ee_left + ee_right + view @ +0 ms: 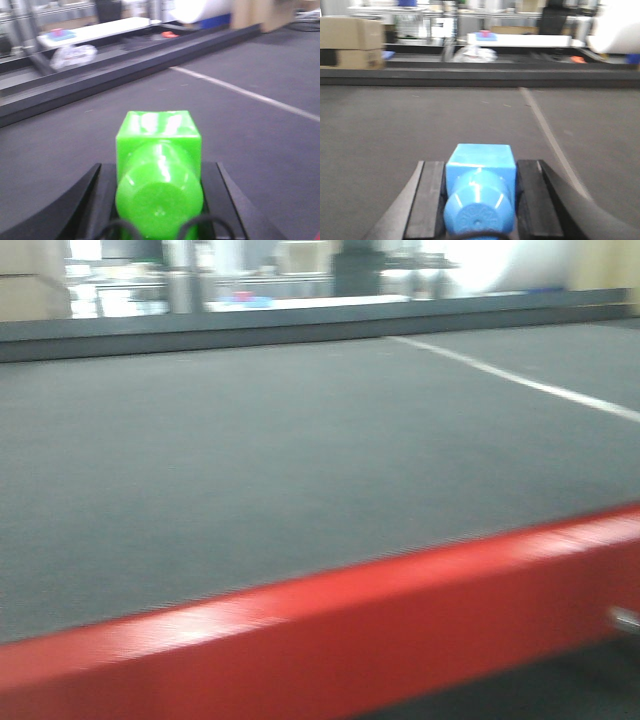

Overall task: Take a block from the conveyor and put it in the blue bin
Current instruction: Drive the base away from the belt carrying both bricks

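Your right gripper [480, 200] is clamped on the block [481, 162], bottom centre of its wrist view, over the conveyor [250, 460], so the grab looks done. Your left gripper [159, 200] grips a green block [159, 145]. No blue bin shows; placing is left.

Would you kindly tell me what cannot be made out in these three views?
Blue bin: in no view.
Arms: outside the front view, itself blurred.
Green block, left wrist view: flanks hidden by the jaws, lower part cut by the bottom edge.
Blue block, right wrist view: likewise; whether it touches the conveyor is unclear.
Background clutter: blurred everywhere.
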{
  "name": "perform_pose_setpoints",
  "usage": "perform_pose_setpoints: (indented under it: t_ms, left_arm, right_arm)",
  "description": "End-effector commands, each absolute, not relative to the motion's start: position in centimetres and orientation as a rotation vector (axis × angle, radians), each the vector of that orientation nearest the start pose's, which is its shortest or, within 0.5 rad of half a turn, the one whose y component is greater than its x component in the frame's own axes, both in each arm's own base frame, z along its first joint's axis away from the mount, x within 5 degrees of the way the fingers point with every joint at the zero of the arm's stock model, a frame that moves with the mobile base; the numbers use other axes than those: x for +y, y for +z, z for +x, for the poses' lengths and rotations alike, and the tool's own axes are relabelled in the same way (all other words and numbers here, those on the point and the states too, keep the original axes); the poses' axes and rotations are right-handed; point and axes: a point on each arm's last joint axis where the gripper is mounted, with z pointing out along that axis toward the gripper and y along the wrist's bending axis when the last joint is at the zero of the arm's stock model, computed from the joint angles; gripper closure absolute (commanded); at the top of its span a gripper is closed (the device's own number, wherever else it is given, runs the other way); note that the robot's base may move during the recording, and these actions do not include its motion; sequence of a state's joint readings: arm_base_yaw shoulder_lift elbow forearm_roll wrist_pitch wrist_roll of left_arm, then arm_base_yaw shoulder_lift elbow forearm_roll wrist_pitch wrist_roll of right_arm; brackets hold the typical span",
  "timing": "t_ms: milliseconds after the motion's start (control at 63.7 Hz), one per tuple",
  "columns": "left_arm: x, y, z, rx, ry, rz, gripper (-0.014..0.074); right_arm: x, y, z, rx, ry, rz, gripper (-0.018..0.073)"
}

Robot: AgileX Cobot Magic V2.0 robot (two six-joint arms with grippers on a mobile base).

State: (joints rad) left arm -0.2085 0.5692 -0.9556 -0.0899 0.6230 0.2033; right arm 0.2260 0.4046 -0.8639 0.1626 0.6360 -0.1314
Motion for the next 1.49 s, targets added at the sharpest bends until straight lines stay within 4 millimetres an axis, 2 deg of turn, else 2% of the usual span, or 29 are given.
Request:
perform_pose_setpoints:
  t_ms: [0,1477]
  left_arm:
    - [-2.26,43.10,8.17,1.662,-0.114,0.321,0.0707]
    - [-2.26,43.10,8.17,1.662,-0.114,0.321,0.0707]
  right_arm:
    - [1.87,41.44,4.44,1.609,0.244,-0.261,0.0721]
    - [1.87,41.44,4.44,1.609,0.244,-0.261,0.0721]
